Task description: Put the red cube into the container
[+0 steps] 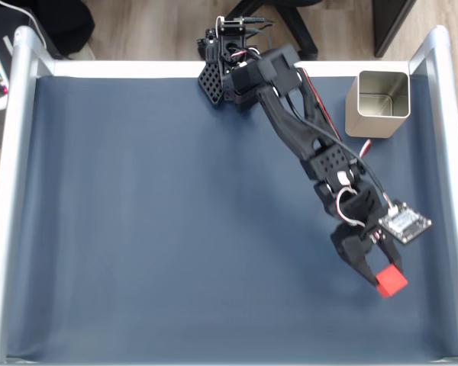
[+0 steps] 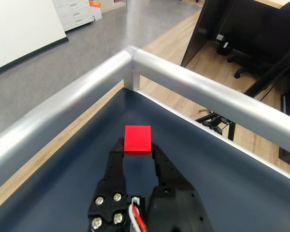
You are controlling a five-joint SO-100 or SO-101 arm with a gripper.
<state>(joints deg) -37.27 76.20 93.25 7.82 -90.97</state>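
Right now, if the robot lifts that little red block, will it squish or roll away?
Probably neither. The red cube keeps sharp, straight edges between the gripper fingertips, so it looks stiff. Its flat faces mean it should sit still, not roll. It is small and plain, so likely light, but only its tip end is pinched, so it might slip.

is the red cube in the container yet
No: the red cube sits between the gripper jaws, far from the empty container.

Fixed view: gripper point(image 1: 383, 268) fingertips hidden behind the red cube point(image 1: 391, 280), contact unreadable. Container point(image 1: 378, 103) floor partly hidden by its walls (inside fairly well lit). Wrist view: cube's lower faces hidden behind fingers point(image 2: 117, 159); arm body cut off at bottom edge.
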